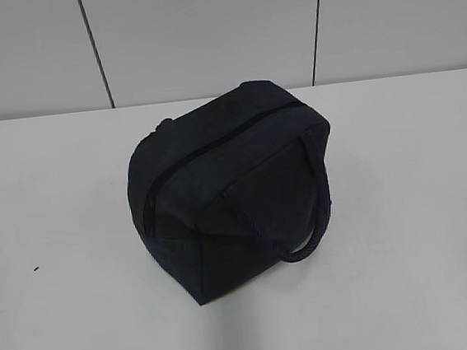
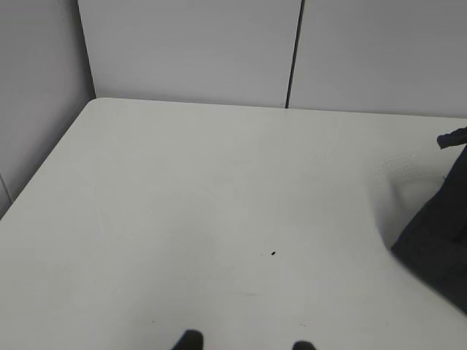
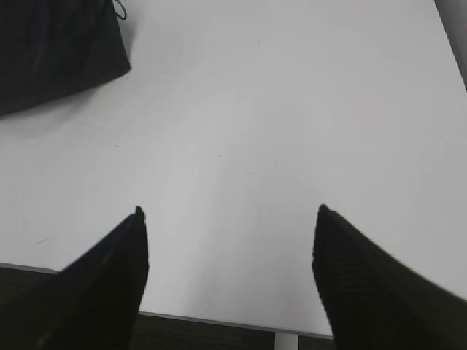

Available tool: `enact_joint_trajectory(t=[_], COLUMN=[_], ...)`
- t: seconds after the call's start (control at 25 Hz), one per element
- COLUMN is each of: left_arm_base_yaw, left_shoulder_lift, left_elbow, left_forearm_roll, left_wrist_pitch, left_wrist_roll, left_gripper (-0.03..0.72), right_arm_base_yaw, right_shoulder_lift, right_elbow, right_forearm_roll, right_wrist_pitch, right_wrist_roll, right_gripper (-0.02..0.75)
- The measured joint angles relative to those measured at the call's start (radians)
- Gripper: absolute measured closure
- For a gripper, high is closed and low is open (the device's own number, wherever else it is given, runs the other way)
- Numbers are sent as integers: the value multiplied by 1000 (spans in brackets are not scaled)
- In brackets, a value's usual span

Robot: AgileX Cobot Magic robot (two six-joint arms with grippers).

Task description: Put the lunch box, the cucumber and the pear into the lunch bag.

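The zipped lunch bag (image 1: pixel 231 188) sits ahead-left of the spread, empty right gripper (image 3: pixel 230 219); the left gripper (image 2: pixel 246 344) is partly closed.

The lunch bag (image 1: pixel 233 187) is zipped, so its inside is hidden. From the left wrist only the two fingertips (image 2: pixel 191 339) of the left pincer (image 2: pixel 246 343) poke above the bottom edge, and the bag is cut off at right.

You see the lunch bag (image 1: pixel 231 188) zipped shut, standing alone mid-table (image 1: pixel 58 241), one loop handle (image 1: pixel 308 217) hanging down its right side.
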Motion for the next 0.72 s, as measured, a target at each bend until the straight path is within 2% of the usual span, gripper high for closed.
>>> enact_joint_trajectory(t=[0.72], left_arm_base_yaw=[0], left_shoulder_lift=[0], left_elbow=[0], left_forearm_roll=[0], left_wrist_pitch=[0], left_wrist_roll=[0], left_gripper=[450], right_arm_base_yaw=[0], right_shoulder_lift=[0], right_elbow=[0], right_forearm_roll=[0], right_wrist_pitch=[-2], right_wrist_roll=[0], right_gripper=[192])
